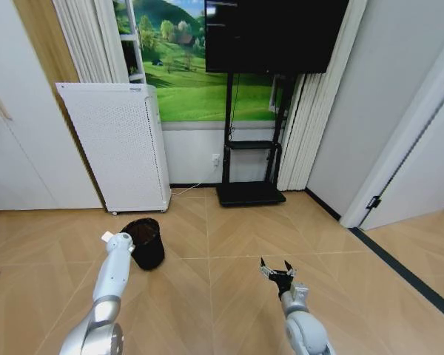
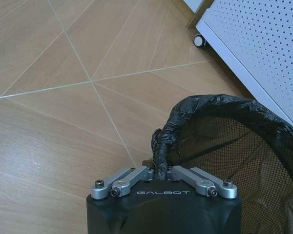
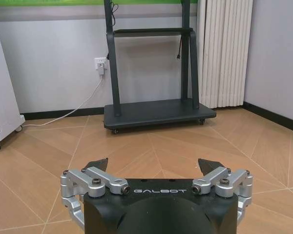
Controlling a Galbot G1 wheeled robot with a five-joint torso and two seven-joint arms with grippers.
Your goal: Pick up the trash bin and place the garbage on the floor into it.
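While standing on the floor beside one white perforated appliance: one trash bin, rim clamped in left pincer. One right pincer held forward, spread wide, gripping nothing.

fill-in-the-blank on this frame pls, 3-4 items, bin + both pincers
1. The left pincer is shut on the ____ of the trash bin.
2. The right pincer hangs over the floor with its fingers ____.
3. The trash bin stands in front of the ____ perforated appliance.
4. The cart ahead of the right pincer is ____ in colour.

Missing words: rim; open; white; black
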